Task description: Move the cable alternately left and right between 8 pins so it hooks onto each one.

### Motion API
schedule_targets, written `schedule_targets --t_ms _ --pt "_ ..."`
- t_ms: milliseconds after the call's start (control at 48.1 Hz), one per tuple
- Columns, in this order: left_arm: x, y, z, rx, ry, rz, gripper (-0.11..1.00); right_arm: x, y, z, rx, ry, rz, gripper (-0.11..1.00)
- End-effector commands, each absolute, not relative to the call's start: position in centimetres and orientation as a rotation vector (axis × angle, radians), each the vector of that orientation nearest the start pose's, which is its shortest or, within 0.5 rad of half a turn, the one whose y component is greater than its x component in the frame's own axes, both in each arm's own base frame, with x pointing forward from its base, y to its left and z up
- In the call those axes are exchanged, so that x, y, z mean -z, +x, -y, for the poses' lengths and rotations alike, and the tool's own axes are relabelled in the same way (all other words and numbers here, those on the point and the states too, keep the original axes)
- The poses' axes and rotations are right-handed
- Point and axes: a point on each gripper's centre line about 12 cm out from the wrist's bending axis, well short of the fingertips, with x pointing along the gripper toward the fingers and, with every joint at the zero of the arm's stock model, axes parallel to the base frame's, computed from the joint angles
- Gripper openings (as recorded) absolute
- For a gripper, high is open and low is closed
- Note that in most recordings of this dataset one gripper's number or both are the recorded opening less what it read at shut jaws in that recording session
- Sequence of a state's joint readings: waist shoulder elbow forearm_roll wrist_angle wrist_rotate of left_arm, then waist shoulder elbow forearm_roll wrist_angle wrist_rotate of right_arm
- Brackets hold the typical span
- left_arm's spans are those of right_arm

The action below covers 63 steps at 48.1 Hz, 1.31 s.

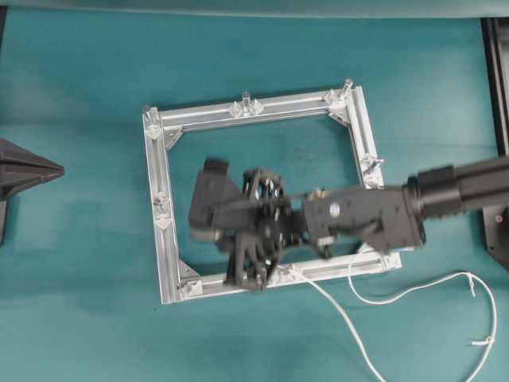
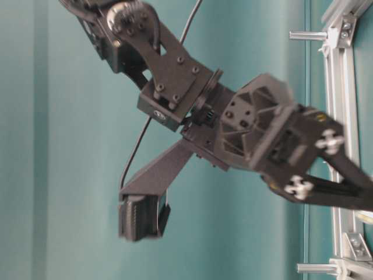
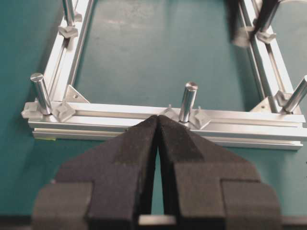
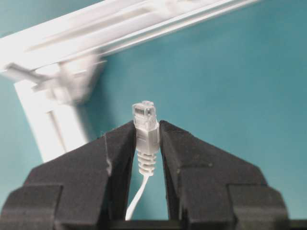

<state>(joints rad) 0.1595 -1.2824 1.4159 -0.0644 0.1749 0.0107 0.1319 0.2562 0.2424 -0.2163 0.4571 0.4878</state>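
In the right wrist view my right gripper [image 4: 146, 125] is shut on the white cable's clear plug [image 4: 145, 119], whose tip sticks out past the fingertips. Overhead, the right arm [image 1: 366, 215] reaches across the square aluminium frame [image 1: 165, 247]. The cable [image 1: 413, 290] trails from under the arm over the frame's near bar and loops on the mat at lower right. Upright pins [image 1: 246, 99] [image 3: 188, 101] stand on brackets around the frame. My left gripper [image 3: 157, 118] is shut and empty, parked left of the frame [image 1: 60, 169].
Teal mat all round. In the table-level view the right arm's wrist camera [image 2: 140, 216] hangs low, and the frame's bar with two pins [image 2: 306, 36] lies at the right edge. Black stands are at the overhead view's right edge [image 1: 497, 79].
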Motion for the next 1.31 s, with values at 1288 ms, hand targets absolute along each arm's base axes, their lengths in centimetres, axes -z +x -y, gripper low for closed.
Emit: schedule_targets --t_ms 1288 --pt "-20.1 13.9 -2.1 -0.154 -0.078 -0.288 0.0 -18.6 58.0 -12.6 0.094 0.185 -0.873 0.19"
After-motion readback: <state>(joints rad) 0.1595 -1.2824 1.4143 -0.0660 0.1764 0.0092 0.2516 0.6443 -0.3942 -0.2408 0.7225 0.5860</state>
